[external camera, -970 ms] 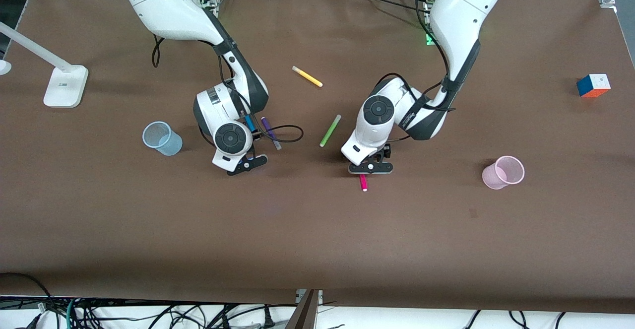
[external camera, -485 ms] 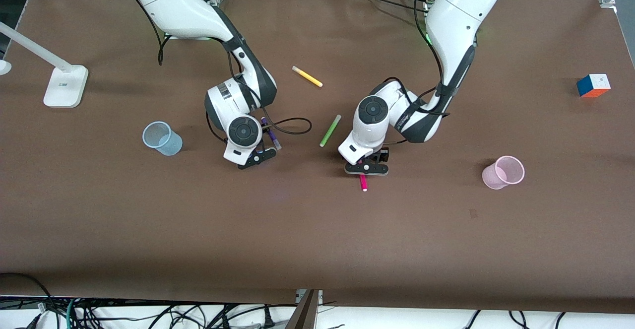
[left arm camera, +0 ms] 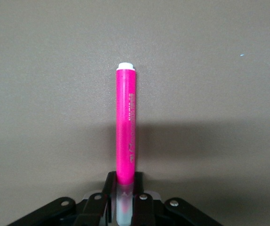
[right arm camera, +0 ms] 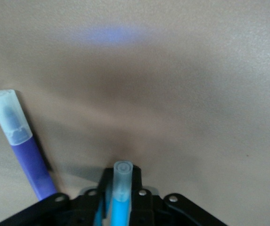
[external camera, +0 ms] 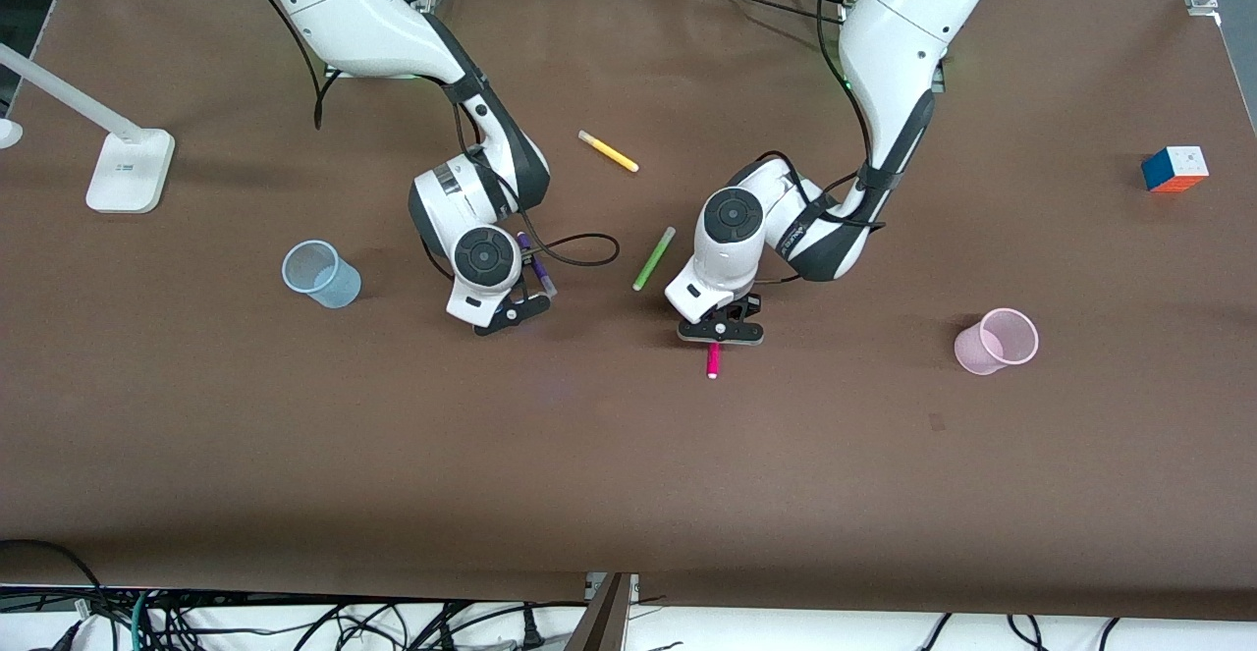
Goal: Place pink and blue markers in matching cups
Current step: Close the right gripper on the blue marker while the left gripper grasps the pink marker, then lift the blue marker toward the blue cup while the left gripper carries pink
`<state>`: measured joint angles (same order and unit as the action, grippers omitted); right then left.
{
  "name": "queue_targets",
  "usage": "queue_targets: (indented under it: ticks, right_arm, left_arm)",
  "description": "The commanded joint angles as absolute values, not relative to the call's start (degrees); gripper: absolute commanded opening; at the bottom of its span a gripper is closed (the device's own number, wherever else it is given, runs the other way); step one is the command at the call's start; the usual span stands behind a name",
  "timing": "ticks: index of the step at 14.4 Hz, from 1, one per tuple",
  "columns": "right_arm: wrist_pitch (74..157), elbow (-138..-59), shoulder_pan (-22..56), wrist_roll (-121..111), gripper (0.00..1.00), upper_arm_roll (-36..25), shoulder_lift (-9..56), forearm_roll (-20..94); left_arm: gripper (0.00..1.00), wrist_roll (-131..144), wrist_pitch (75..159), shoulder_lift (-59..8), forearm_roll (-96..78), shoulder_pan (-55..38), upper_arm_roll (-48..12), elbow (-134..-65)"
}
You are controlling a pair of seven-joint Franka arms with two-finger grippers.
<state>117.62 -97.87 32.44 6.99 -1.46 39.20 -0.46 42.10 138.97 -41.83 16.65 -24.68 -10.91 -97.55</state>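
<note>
Near the middle of the front view, the left gripper (external camera: 721, 333) sits low over the brown tabletop (external camera: 628, 455), its jaws closed on one end of the pink marker (external camera: 713, 360); the left wrist view shows that marker (left arm camera: 126, 125) running straight out from the jaws, white tip outermost, with bare tabletop around it. The pink cup (external camera: 996, 341) stands upright at the centre right of the frame, well apart from the marker, with an open stretch of tabletop between them. Just to the frame's left of centre, the right gripper (external camera: 511, 314) is closing its jaws on the blue marker (right arm camera: 120, 193), pale cap outward; the purple marker (right arm camera: 22, 143) lies on the tabletop just beside it, apart from the jaws. The blue cup (external camera: 320, 274) stands upright at the centre left, near this gripper. A green marker (external camera: 654, 257) lies between the two wrists and a yellow marker (external camera: 608, 151) above it in the frame. A colour cube (external camera: 1175, 169) sits near the right edge, a white lamp base (external camera: 129, 171) near the left edge.
</note>
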Motion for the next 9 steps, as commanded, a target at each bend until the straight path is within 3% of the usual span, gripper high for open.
queue_targets:
  ticks: [1,7,9]
  right_arm:
    - [118.0,-98.3,32.0,5.4,0.0,-2.1,36.5,-0.3]
    - [110.9,-97.6,28.1,-22.2,0.0,-6.9,25.8,0.1]
    - [107.7,-97.7,23.9,-35.8,0.0,-7.8,23.2,5.1]
  left_arm:
    - [0.01,40.5,136.6,-40.5,17.9,-24.6,-10.5,-96.7]
    - [0.02,17.2,117.6,-31.6,17.8,-17.3,-10.1,-95.8]
    - [0.03,9.4,110.9,-29.5,17.9,-14.5,-9.9,-94.8]
